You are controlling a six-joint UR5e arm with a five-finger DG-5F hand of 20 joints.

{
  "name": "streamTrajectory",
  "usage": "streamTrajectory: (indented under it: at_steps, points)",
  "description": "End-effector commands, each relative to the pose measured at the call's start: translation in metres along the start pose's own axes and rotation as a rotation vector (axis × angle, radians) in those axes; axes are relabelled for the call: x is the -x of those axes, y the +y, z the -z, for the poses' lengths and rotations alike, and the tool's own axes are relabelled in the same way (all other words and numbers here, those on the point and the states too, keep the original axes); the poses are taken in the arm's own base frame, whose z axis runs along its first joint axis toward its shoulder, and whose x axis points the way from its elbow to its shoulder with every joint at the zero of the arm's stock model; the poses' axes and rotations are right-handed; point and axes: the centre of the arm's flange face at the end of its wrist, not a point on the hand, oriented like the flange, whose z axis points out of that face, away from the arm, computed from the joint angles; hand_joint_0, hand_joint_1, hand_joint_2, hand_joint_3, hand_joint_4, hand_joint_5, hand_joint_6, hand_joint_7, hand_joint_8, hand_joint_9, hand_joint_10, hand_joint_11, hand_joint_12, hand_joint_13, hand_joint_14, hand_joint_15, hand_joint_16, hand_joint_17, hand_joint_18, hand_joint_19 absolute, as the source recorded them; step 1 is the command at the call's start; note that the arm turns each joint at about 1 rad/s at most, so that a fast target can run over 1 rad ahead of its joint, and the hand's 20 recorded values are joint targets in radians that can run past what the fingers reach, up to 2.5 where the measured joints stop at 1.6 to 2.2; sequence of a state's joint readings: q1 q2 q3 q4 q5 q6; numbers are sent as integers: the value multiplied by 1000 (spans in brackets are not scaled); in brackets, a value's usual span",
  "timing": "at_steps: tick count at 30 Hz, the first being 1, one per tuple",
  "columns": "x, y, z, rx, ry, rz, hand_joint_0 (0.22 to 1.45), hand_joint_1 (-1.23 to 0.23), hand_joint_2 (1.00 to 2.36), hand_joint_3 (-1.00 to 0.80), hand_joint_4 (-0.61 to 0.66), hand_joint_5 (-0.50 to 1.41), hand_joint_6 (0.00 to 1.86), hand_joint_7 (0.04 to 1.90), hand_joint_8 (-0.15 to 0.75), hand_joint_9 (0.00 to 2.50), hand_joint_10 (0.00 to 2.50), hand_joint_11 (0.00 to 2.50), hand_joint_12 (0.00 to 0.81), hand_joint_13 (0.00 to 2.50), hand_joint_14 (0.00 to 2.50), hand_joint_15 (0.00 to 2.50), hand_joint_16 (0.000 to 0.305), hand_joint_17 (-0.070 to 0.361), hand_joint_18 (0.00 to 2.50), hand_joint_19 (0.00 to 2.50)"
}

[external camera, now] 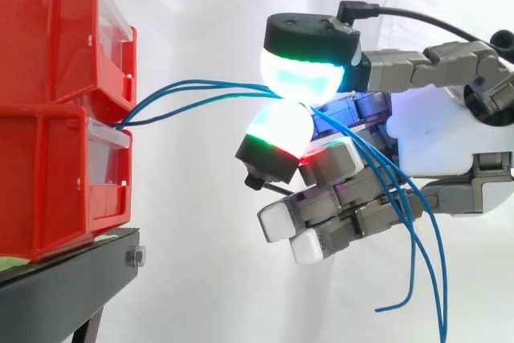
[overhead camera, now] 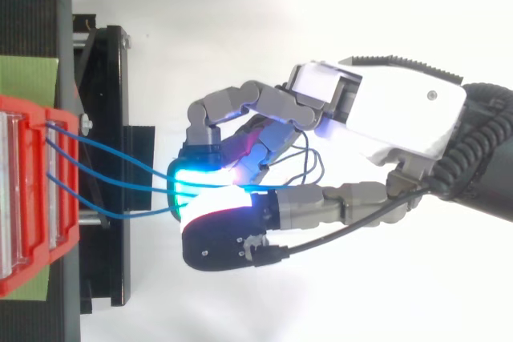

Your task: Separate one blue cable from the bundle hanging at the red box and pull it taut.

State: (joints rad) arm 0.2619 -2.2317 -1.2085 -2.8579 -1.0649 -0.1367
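Blue cables (external camera: 257,91) leave the gap between the stacked red bins (external camera: 48,118) and run across to the hand (external camera: 434,134). There they enter a tight pinch between two glowing fingers (external camera: 301,74), one pad above and one below, with the other fingers folded underneath. Past the pinch the loose ends hang down across the hand. From above we see three strands converge on the pads, so we judge the grasp made but the separating not done. More than one strand seems caught, though we cannot tell exactly how many. The span to the bins bows gently and is not yet taut. Next, we think, the pinch must shed the extras, keep one strand, and draw away from the bins without letting it slip.
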Motion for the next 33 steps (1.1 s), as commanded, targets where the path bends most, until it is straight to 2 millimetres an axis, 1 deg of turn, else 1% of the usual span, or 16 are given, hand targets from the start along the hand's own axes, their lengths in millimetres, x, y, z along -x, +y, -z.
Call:
streamTrajectory:
  at_steps: [1, 4, 6, 9, 11, 12, 14, 15, 16, 17, 20, 22, 24, 29, 31, 33]
  points:
    - [0, 0, 0, 0, 0, -1, 736, -822, 1014, -304, 73, -183, 951, 1348, 346, 1050, 18, 1126, 376, 785, 23, 642, 46, 104, 665, 551]
    - [0, 0, 0, 0, 0, -1, 731, -823, 1001, -490, 112, -174, 941, 1394, 347, 1075, 18, 1140, 373, 790, 23, 635, 46, 104, 684, 546]
    - [-1, -1, 0, -2, 0, -1, 705, -800, 1000, -500, 129, -162, 935, 1416, 349, 1090, 18, 1149, 371, 788, 24, 642, 46, 104, 681, 555]
    - [0, 0, 0, 0, 0, -1, 640, -712, 1000, -500, 195, -145, 926, 1414, 351, 1115, 20, 1154, 369, 791, 24, 649, 46, 103, 674, 565]
    - [0, 0, 0, 0, 0, -1, 621, -687, 1000, -500, 197, -142, 924, 1400, 353, 1123, 19, 1166, 372, 792, 24, 654, 46, 103, 672, 584]
    - [0, 0, 0, 0, 0, -1, 580, -614, 1000, -500, 191, -137, 921, 1377, 356, 1129, 19, 1152, 377, 793, 23, 655, 46, 105, 671, 581]
    - [-1, -1, 0, -2, 0, -1, 550, -515, 1000, -500, 190, -133, 914, 1373, 359, 1136, 21, 1149, 385, 791, 23, 655, 48, 109, 658, 595]
    - [0, -2, 0, -3, 0, 0, 558, -460, 1000, -500, 186, -133, 911, 1382, 360, 1136, 20, 1162, 385, 786, 23, 661, 48, 108, 642, 599]
    - [0, 0, 0, 0, 0, -1, 597, -400, 1000, -500, 164, -131, 904, 1403, 350, 1135, 21, 1149, 376, 778, 23, 663, 46, 104, 628, 614]
    - [0, -2, 0, -3, 0, 0, 602, -403, 1002, -478, 160, -129, 902, 1404, 348, 1142, 21, 1156, 377, 776, 24, 660, 46, 104, 626, 617]
    - [0, 0, 0, -2, 0, -1, 576, -483, 1019, -232, 165, -123, 898, 1393, 358, 1141, 21, 1159, 382, 770, 23, 666, 47, 105, 615, 624]
    - [0, -2, 1, -3, 0, 0, 567, -539, 1018, -115, 172, -118, 895, 1408, 395, 1159, 19, 1139, 411, 797, 22, 658, 52, 118, 663, 601]
    - [1, -7, 2, -12, 2, 4, 569, -576, 1019, -91, 177, -118, 895, 1430, 396, 1160, 18, 1151, 414, 806, 22, 660, 53, 119, 667, 592]
    - [1, -8, 3, -14, 0, -6, 573, -646, 1018, -26, 165, -123, 908, 1391, 402, 1143, 16, 1145, 423, 814, 22, 661, 55, 124, 691, 589]
    - [1, -8, 3, -14, 0, -6, 591, -736, 1019, 17, 171, -139, 921, 1383, 393, 1129, 17, 1153, 421, 808, 20, 663, 55, 123, 690, 585]
    - [1, -9, 3, -15, 1, -6, 598, -746, 1019, 17, 167, -143, 923, 1382, 391, 1122, 16, 1141, 420, 803, 20, 667, 54, 121, 686, 580]
